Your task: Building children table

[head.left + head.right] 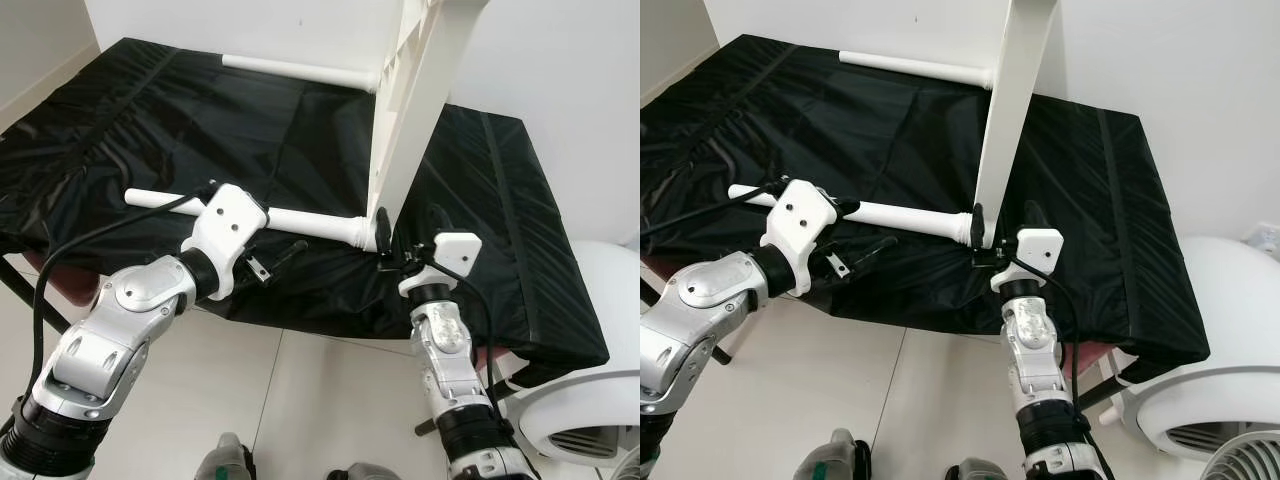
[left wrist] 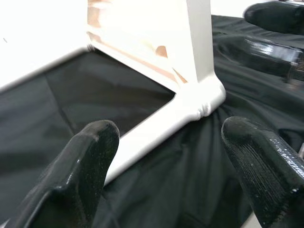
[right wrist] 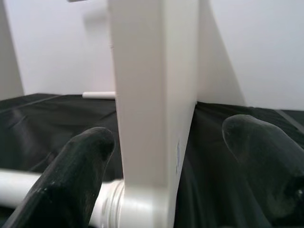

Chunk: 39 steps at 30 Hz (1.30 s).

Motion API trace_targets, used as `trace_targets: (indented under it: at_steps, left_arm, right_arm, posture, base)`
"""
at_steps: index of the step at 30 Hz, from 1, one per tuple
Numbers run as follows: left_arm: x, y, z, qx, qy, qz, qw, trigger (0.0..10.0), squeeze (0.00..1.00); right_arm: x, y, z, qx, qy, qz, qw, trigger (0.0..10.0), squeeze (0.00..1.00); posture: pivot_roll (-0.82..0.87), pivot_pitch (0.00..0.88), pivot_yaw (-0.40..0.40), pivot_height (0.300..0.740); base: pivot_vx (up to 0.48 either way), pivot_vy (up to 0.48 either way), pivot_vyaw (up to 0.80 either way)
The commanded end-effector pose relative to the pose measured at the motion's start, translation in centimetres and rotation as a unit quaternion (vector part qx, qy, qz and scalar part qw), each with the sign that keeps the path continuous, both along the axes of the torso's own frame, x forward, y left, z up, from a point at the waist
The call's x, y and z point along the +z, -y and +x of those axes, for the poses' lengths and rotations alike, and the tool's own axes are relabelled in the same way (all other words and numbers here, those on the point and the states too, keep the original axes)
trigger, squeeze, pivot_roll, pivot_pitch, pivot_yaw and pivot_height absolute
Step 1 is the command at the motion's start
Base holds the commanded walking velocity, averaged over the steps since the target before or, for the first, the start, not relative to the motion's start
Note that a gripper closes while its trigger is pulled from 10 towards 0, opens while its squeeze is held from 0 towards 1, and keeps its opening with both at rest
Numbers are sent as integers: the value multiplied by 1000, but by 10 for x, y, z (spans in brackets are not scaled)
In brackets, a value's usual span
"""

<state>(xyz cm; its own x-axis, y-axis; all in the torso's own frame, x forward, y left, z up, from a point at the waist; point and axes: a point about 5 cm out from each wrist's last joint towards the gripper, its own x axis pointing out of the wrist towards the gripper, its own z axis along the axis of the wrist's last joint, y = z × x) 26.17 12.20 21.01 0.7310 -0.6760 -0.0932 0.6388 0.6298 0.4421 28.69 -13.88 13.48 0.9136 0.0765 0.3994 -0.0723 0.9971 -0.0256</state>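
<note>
White tabletop (image 1: 415, 110) is stood on edge on the black-covered bench (image 1: 150, 120), near leg (image 1: 300, 222) attached at its lower corner. Right gripper (image 1: 410, 232) is spread astride that corner; left gripper (image 1: 275, 262) is spread beside the leg. Panel should be clamped squarely before the leg is turned.

Upright tabletop (image 1: 420, 90) blocks middle; black cloth (image 1: 180, 130) leftward open.
</note>
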Motion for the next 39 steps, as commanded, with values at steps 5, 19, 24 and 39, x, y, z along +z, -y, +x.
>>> trace_targets:
  at_steps: [5, 19, 24, 39]
  left_arm:
    - [9, -19, 10, 103, 118, 62, 986, 10000, 0]
    - [86, -49, 37, 183, 343, 149, 909, 10000, 0]
    - [98, -52, 43, 191, 377, 169, 890, 10000, 0]
    - [91, -55, 54, 195, 305, 63, 930, 10000, 0]
  right_arm:
    - [-13, 19, -18, -2, -35, -24, 999, 10000, 0]
    - [-23, -5, -33, 163, -92, -31, 982, 10000, 0]
    - [-21, -16, -36, 215, -100, -30, 971, 10000, 0]
    - [-12, -16, -33, 207, -82, -29, 974, 10000, 0]
  posture:
    - [27, 36, -70, 740]
    - [43, 42, -67, 740]
    - [45, 40, -65, 740]
    - [31, 28, -44, 740]
  base:
    - [0, 0, 0]
    - [0, 0, 0]
    - [0, 0, 0]
    - [0, 0, 0]
